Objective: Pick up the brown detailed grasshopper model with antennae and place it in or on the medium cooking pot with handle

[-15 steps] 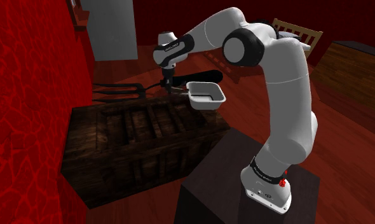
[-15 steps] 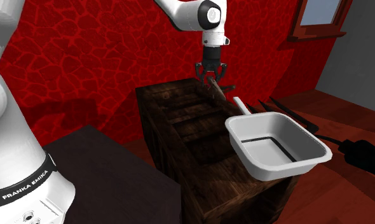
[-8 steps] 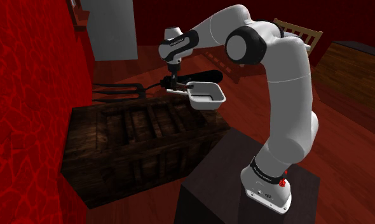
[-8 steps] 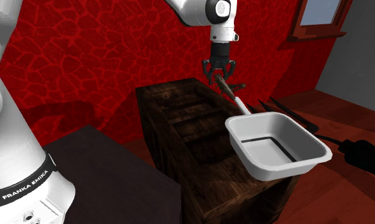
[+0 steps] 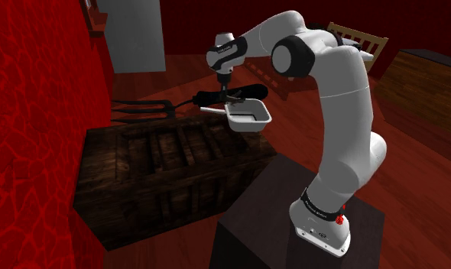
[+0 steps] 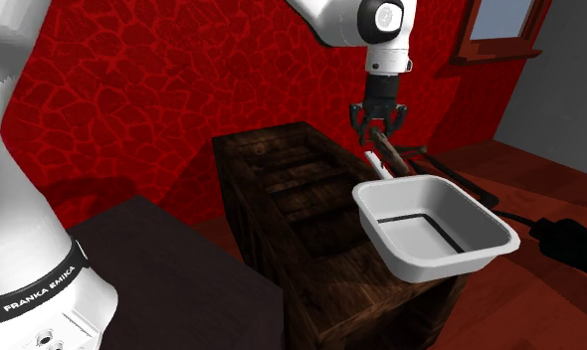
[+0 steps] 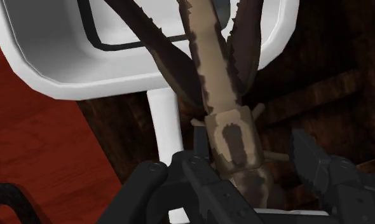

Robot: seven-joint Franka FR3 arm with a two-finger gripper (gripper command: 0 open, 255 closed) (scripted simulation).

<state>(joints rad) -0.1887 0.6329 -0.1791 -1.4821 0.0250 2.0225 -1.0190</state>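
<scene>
The brown grasshopper model [image 7: 223, 121] is held roughly level in my gripper [image 7: 250, 164], whose black fingers [image 7: 310, 162] are shut on its head end. Its long spiny legs reach over the rim of the white square pot [image 7: 65, 73]. In the second exterior view the gripper [image 6: 379, 125] holds the grasshopper [image 6: 390, 149] above the pot's white handle [image 6: 373, 164], just beyond the pot's far rim [image 6: 381, 187]. In the shoulder view the gripper [image 5: 225, 95] hangs close above the pot [image 5: 256, 124] at its far left corner.
The pot rests at one end of a dark wooden slatted table [image 5: 151, 164]. A red cracked-pattern wall [image 6: 152, 89] runs along the table. A long black object [image 5: 243, 92] lies behind the pot. My dark stand [image 5: 266, 218] adjoins the table. A chair [image 5: 359, 38] is far behind.
The gripper has carried the grasshopper rightward in both exterior views, from over the table's far end to just above the pot's handle and far rim. The pot has not moved.
</scene>
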